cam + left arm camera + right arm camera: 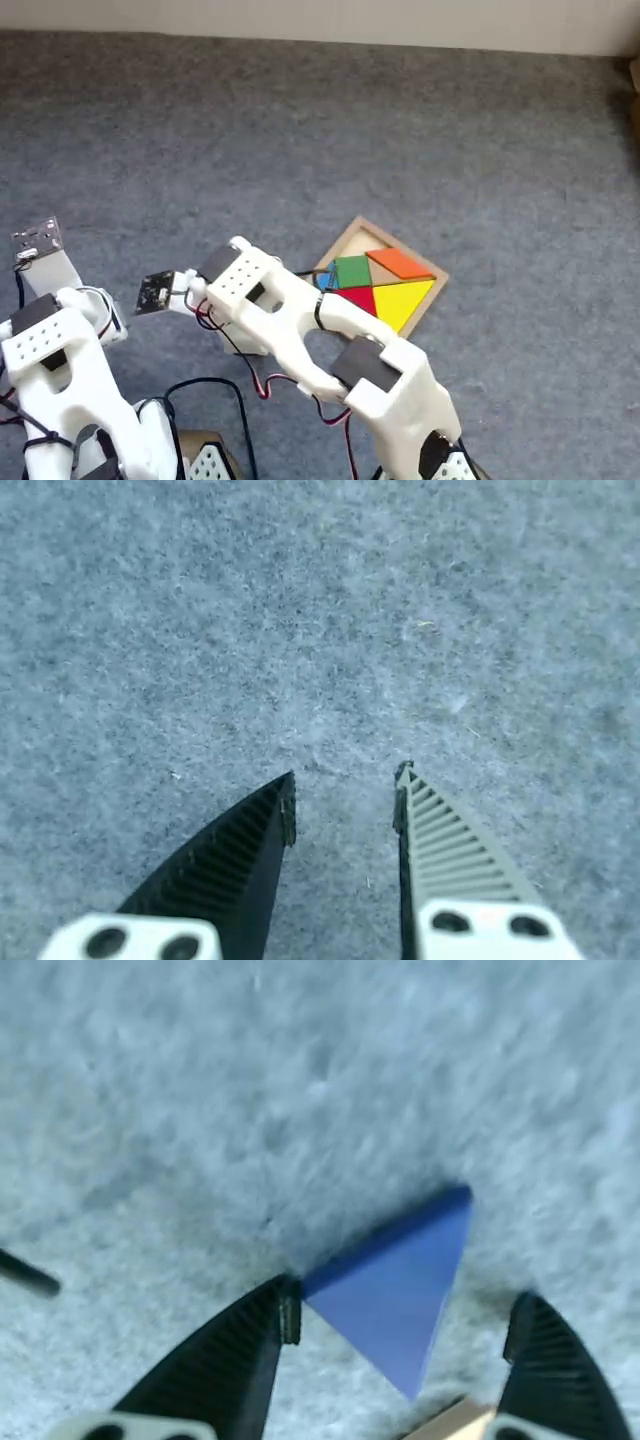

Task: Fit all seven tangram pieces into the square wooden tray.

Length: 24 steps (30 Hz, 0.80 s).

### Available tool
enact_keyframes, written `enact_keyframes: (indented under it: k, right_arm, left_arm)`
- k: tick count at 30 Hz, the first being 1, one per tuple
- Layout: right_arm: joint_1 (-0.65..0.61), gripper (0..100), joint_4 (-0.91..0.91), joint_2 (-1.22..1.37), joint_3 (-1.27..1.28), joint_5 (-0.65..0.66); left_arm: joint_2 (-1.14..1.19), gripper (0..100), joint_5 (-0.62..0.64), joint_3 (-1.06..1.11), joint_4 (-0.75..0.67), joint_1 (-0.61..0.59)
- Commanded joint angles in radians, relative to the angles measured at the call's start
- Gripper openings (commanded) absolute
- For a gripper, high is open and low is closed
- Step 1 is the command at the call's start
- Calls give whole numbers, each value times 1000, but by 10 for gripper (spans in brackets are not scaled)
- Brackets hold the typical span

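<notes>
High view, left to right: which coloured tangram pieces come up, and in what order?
blue triangle → green piece → orange piece. The red piece lies under the green one and the yellow piece under the orange one, so both are left out.

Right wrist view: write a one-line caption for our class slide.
Open right gripper brackets a blue triangle over grey carpet, a corner of the wooden tray close by.
</notes>
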Motion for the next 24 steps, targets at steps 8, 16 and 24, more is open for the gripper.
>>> enact_keyframes:
  k: [8,16,24]
  right_arm:
    - [2,101,-5,12,-48,5]
    - [36,56,10,-76,-68,2]
    - [30,90,18,-145,-71,-169]
  left_arm:
    - [-18,178,8,-50,-12,-7]
    - [-18,178,8,-50,-12,12]
    - [-18,178,8,-50,-12,13]
